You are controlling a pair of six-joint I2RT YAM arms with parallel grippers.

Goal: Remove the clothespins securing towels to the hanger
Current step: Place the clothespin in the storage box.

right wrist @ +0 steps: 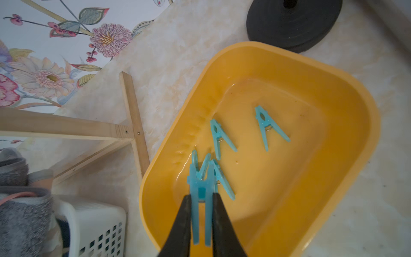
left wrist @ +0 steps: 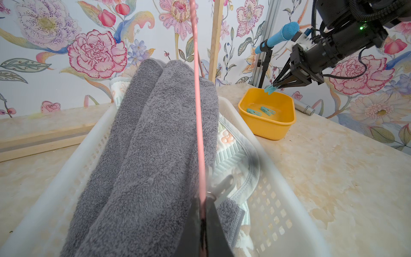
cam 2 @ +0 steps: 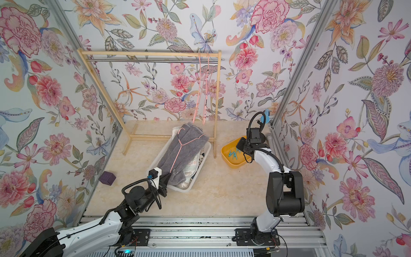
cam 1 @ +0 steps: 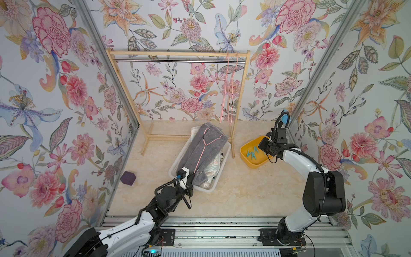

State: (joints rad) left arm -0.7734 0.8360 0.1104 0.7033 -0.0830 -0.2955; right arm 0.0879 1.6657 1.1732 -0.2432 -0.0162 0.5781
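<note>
Right gripper (right wrist: pixel 202 197) holds a clothespin (right wrist: pixel 196 222) over the tub (right wrist: pixel 333 89); left gripper (left wrist: pixel 202 213) pinches the hanger (left wrist: pixel 198 100).
My right fingers are closed narrow on the legs of the teal clothespin, with its jaw end pointing down into the yellow tub at the right of the table. Four loose clothespins (right wrist: pixel 263 122) lie flat on the tub floor. The held one hangs over the nearest, and I cannot tell whether they touch. My left gripper is shut on the pink hanger wire, which lies along the grey towel (left wrist: pixel 151 144) in the white basket (left wrist: pixel 266 200), mid-table, left of the tub. A striped towel (left wrist: pixel 231 151) shows under the grey one. A pale shape (left wrist: pixel 222 187), blurred, just beside my left fingertips may be another clothespin. Two spare hangers (cam 1: pixel 231 89) hang on the wooden rack (cam 1: pixel 178 53) at the far side.
</note>
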